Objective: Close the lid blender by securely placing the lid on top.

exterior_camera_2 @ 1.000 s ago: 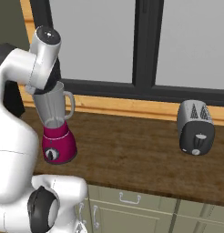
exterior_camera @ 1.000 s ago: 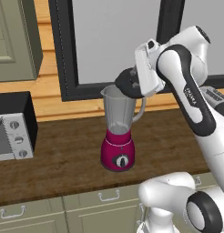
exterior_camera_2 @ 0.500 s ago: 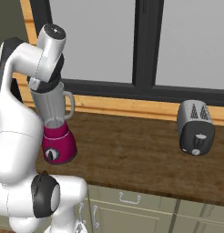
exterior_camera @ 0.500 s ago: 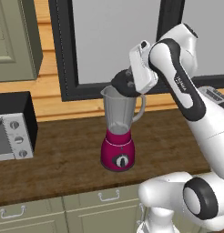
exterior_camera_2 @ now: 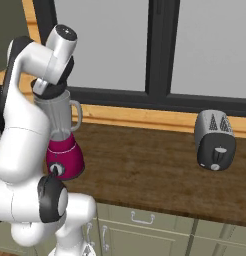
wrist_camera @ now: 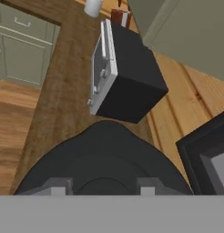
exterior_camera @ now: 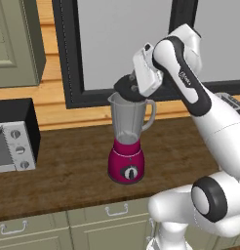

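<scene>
Carrying the small round black lid (exterior_camera: 126,88) toward the mouth of the tall clear grey blender jar on its magenta base (exterior_camera: 127,141). Gripping that lid in the 2-finger gripper (exterior_camera: 134,88), jaws drawn narrow onto it. Holding it tilted, its low edge at or just over the jar's rim on the side nearest the jar's handle; contact with the rim not clear from these views. Seeing the black disc broad and close in the hand view (wrist_camera: 102,161), with the 2 fingertips (wrist_camera: 57,186) rising in front of it.

Judging the step as the final placement: lid above the jar, not yet seated. Needing next to level the disc, centre it over the rim and press straight down before letting go; risking a skewed, half-seated lid if released at this tilt.

Around the blender: standing on a dark wooden counter (exterior_camera: 68,166); a black toaster oven with silver door and knobs (exterior_camera: 12,134) well to the blender's left; a silver toaster (exterior_camera_2: 214,140) far off to its right; a dark-framed window (exterior_camera_2: 160,50) behind it. Nothing standing between lid and jar mouth.
</scene>
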